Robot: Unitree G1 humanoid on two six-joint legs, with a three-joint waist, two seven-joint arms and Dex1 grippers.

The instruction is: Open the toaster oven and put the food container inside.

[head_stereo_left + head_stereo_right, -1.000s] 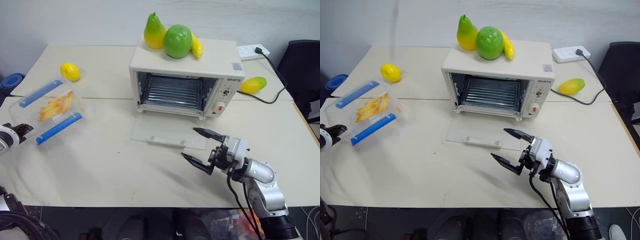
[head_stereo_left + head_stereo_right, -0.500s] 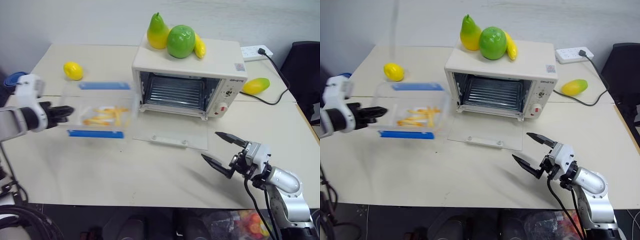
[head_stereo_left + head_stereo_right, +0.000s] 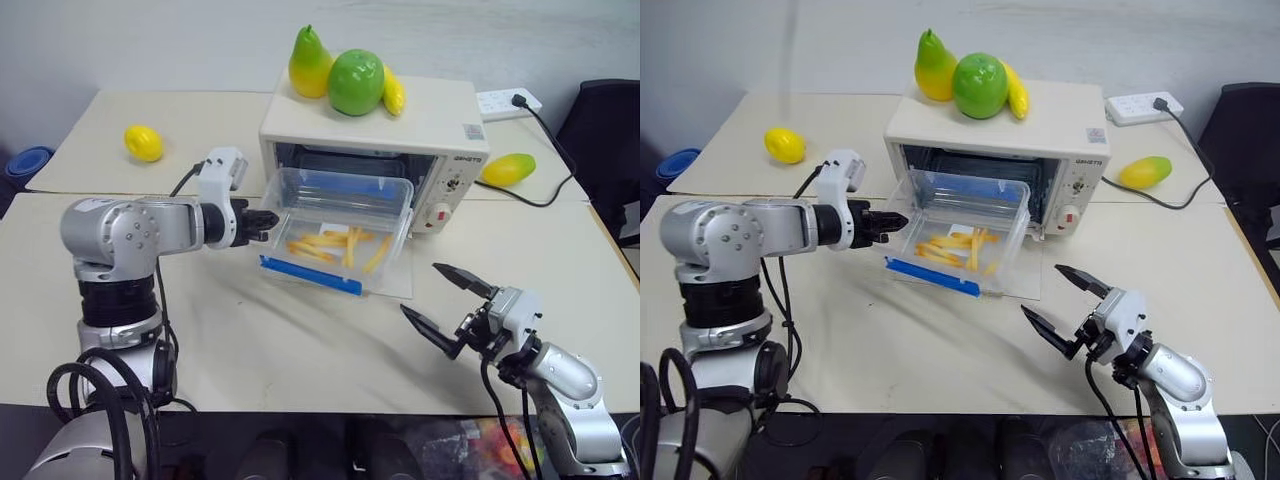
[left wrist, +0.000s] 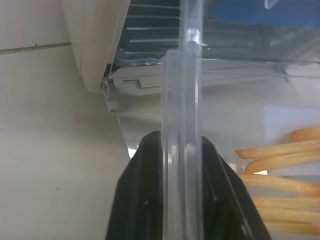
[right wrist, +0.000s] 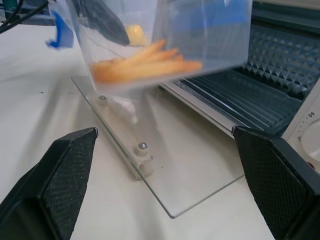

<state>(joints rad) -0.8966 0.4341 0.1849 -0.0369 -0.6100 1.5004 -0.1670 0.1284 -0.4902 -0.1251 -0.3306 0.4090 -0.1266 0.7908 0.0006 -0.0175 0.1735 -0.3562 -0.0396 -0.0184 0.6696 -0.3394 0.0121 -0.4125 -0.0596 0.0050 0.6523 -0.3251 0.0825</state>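
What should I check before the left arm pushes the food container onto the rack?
1. Toaster oven door fully down: ok, the glass lies flat on the table.
2. Left gripper holds the food container: ok, its fingers pinch the box's clear side wall.
3. Container lined up with the opening: not ok, it is tilted, far edge at the oven mouth, blue-strip edge low over the door.
4. Wire rack free: ok as far as visible.
5. Right gripper out of the way: ok, open, in front of the door.
6. Fruit on the oven top: ok, untouched.
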